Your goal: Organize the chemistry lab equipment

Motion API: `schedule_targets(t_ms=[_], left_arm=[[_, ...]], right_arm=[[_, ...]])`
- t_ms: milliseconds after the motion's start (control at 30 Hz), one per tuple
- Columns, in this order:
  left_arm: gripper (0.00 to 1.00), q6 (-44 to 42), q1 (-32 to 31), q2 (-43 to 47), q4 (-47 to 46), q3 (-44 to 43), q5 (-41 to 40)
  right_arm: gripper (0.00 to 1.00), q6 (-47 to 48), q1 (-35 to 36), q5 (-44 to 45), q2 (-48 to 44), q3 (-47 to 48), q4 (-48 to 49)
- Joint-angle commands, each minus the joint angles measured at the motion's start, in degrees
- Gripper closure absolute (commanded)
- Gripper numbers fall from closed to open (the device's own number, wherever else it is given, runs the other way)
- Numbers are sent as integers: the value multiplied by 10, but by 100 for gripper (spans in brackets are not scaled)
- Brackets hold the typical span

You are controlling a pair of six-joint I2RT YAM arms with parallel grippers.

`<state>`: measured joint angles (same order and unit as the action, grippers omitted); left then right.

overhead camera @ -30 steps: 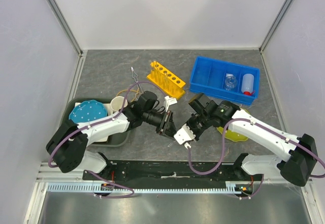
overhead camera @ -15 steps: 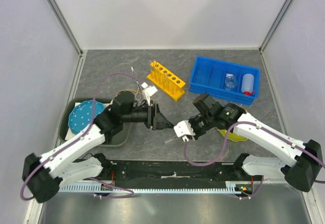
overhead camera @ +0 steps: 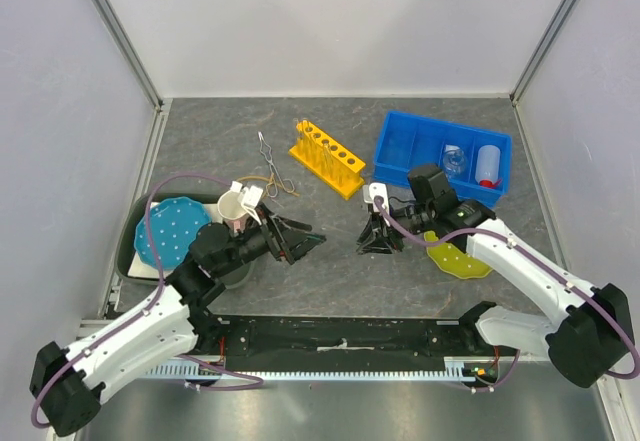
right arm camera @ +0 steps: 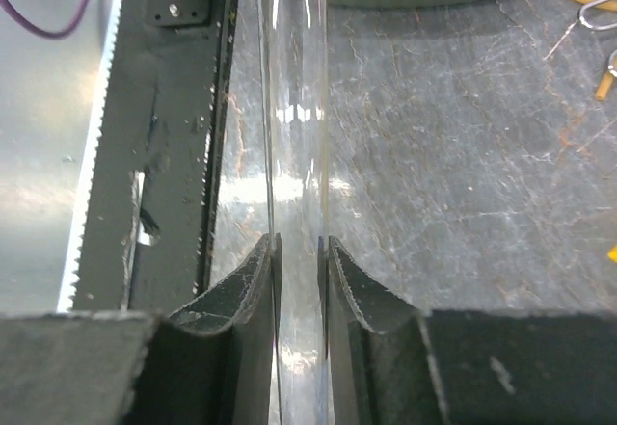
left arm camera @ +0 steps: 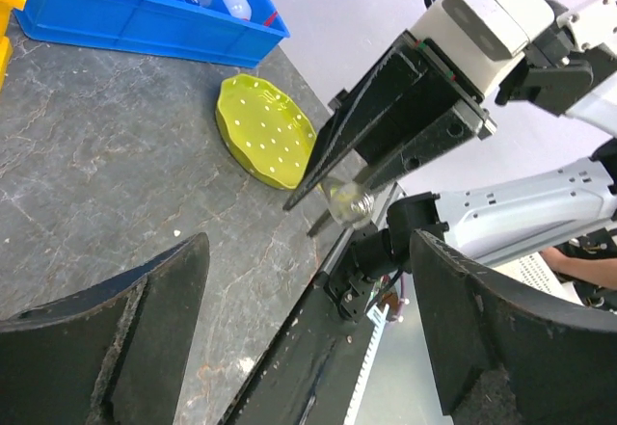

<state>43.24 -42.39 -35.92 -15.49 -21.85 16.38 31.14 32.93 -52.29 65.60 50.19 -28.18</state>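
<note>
Right fingers are pinched narrow on one of the thin clear rods, holding it well above the table near the yellow holed rack. Left fingers are spread wide with nothing in them. I'd tip the rod upright, line it up over a hole, and only let go once it's seated.

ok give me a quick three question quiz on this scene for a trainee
1. True or false: the right gripper is shut on a clear tube.
2. Where is the white squeeze bottle? a) in the blue bin b) on the green plate c) in the mug
3. Fill in: the left gripper has its jaws ___.
Key: 1 true; 2 a; 3 open.
</note>
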Motion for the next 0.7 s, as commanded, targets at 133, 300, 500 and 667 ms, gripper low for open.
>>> schedule_targets(t_ms=[133, 300, 500, 667], left_arm=[[10, 44, -21, -119, -184, -22, -42], [24, 41, -45, -178, -192, -53, -71], [36, 23, -60, -186, -170, -68, -111], [41, 14, -70, -194, -148, -82, -115]], right_arm=[[80, -123, -19, -74, 4, -29, 122], [79, -133, -27, -76, 7, -33, 134], [79, -143, -30, -75, 2, -54, 153], [79, -151, -32, -76, 6, -55, 161]])
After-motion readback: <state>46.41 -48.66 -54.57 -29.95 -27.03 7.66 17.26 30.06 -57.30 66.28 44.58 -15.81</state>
